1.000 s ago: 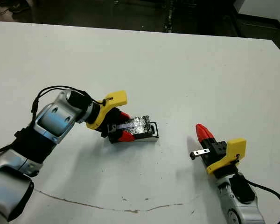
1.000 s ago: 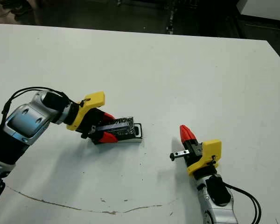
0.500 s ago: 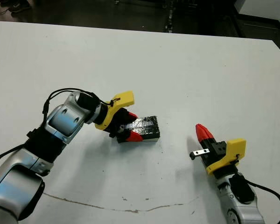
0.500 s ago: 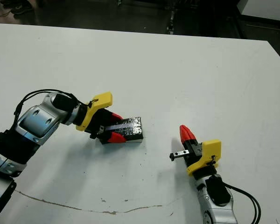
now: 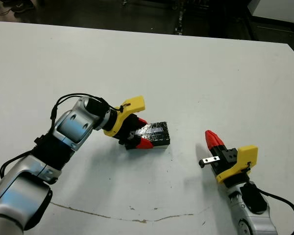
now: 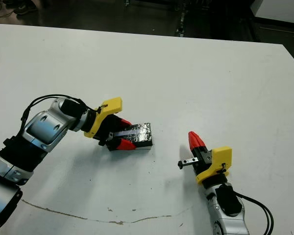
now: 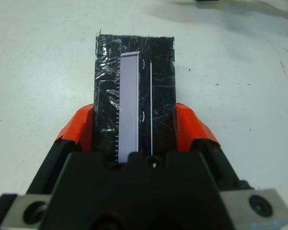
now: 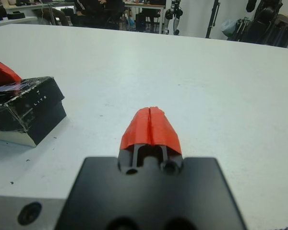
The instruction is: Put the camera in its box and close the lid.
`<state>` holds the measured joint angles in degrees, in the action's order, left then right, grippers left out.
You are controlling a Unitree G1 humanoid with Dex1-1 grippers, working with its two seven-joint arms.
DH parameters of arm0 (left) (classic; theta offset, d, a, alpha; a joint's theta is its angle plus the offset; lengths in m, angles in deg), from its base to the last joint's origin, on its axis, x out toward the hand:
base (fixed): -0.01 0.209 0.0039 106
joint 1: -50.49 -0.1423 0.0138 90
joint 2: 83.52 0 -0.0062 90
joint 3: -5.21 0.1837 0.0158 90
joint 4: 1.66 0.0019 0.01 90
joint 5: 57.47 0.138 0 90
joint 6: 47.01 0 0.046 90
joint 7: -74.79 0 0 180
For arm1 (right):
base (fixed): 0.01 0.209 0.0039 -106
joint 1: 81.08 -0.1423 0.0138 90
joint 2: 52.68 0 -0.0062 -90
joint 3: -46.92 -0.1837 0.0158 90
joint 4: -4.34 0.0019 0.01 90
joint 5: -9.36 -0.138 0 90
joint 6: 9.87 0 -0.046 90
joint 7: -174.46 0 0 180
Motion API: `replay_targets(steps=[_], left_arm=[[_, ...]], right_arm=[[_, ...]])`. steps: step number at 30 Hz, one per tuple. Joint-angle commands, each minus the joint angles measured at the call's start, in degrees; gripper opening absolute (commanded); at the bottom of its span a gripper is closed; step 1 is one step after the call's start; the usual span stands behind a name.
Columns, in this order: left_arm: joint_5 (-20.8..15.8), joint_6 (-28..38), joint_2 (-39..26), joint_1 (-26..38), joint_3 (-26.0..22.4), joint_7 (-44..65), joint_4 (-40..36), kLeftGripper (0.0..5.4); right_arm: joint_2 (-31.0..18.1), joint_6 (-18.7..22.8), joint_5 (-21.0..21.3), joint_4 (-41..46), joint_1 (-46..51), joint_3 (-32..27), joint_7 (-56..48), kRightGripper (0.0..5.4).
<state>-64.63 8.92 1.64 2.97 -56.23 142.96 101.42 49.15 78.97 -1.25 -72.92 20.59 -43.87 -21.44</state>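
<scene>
Left gripper (image 7: 134, 129): clamped on lid (image 7: 134, 81) across its width, apparently seating it squarely.
Box: beneath lid, only a pale lower edge (image 8: 19, 136) showing.
Camera: unseen, presumably enclosed.
Right gripper (image 8: 150, 125): fingers pressed together, empty, well apart to lid's side.

A white table (image 5: 196, 73) carries a black, silver-speckled lid (image 5: 154, 134) seated on its box near the middle; a thin brown line (image 5: 112, 215) and small dark specks mark the near surface.
</scene>
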Motion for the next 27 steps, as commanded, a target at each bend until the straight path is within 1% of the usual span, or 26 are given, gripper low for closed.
replay_targets(steps=[1, 5, 7, 10, 15, 21, 25, 27], left_arm=[[1.7, 1.1, 4.2, -1.5, 4.2, -0.4, 2.6, 3.16], [3.3, 1.9, 4.2, -0.6, 5.3, -0.1, 4.2, 3.16], [4.1, 2.7, 4.3, -0.4, 5.7, -0.1, 5.1, 3.16], [4.3, 1.9, 4.8, 0.2, 5.9, 0.2, 7.0, 3.16], [5.0, 2.9, 5.2, 0.2, 6.3, 0.5, 8.5, 3.16], [5.5, 2.5, 5.8, 0.0, 6.2, 0.3, 9.0, 3.16], [6.1, 3.2, 6.1, -1.3, 5.5, -1.9, 7.4, 3.16], [7.6, 6.6, 5.8, -2.6, 5.5, -3.8, 5.8, 3.52]], right_arm=[[-0.4, 0.3, -0.2, -0.1, 0.5, -0.2, 0.3, 0.00], [-0.5, -0.6, 0.0, -0.6, 0.4, -0.1, 0.0, 0.00], [-0.4, -0.2, -0.3, -0.6, 0.4, -0.1, 0.0, 0.00], [-0.5, -0.1, -0.3, -0.6, 0.4, -0.1, -0.1, 0.00], [-0.3, -0.7, -0.4, -0.9, 0.5, 0.0, -0.3, 0.00], [-0.2, -0.3, -0.7, -0.8, 0.5, -0.1, -0.4, 0.00], [-0.3, -0.3, -0.5, -0.7, 0.6, 0.1, -0.3, 0.00], [-0.5, -0.4, -0.4, -0.8, 0.5, 0.1, -0.4, 0.00]])
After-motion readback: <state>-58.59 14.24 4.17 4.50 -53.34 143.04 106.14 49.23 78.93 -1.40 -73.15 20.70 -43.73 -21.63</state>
